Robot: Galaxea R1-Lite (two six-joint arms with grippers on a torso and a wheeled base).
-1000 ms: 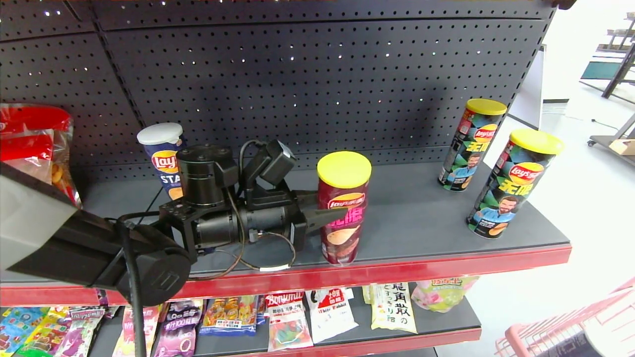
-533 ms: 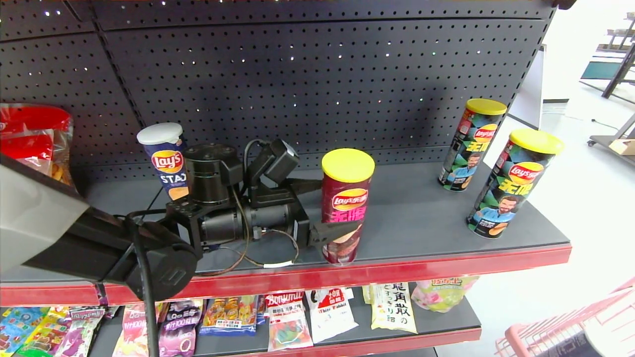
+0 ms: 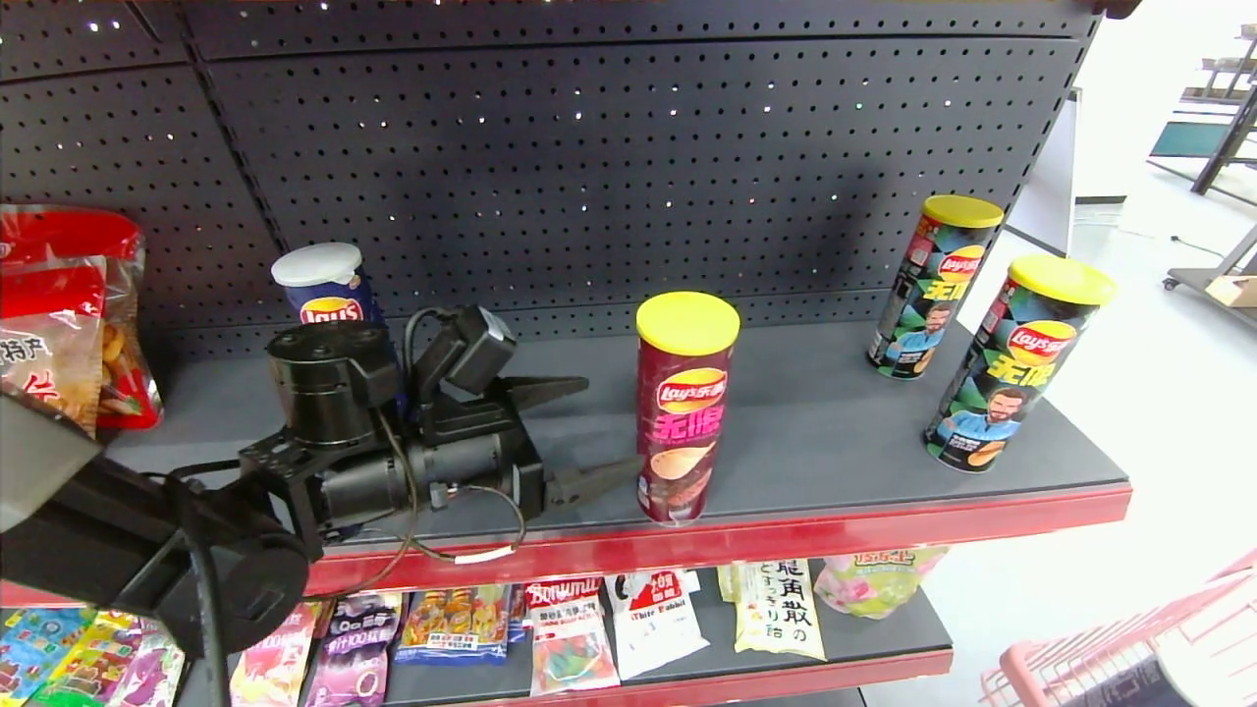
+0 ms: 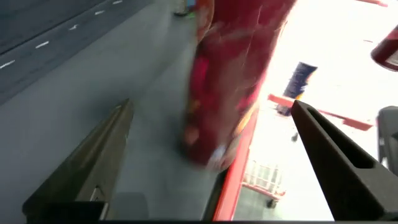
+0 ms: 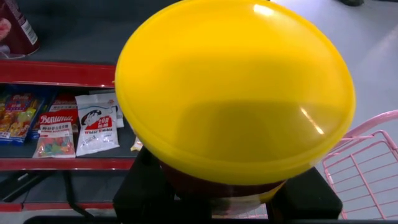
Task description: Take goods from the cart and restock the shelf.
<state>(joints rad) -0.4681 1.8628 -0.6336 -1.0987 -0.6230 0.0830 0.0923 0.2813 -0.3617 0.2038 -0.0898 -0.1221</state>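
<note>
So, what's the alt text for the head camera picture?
The robot's left gripper hangs open over a dark grey shelf, close beside an upright maroon chip can with a yellow lid near the red front edge. Two green-and-black yellow-lidded cans stand further right, a blue white-lidded can behind the gripper, with snack bags on the shelf below.

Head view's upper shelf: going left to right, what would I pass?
Red snack bags → blue white-lidded chip can → open left gripper → maroon yellow-lidded chip can → rear green chip can → front green chip can.
</note>
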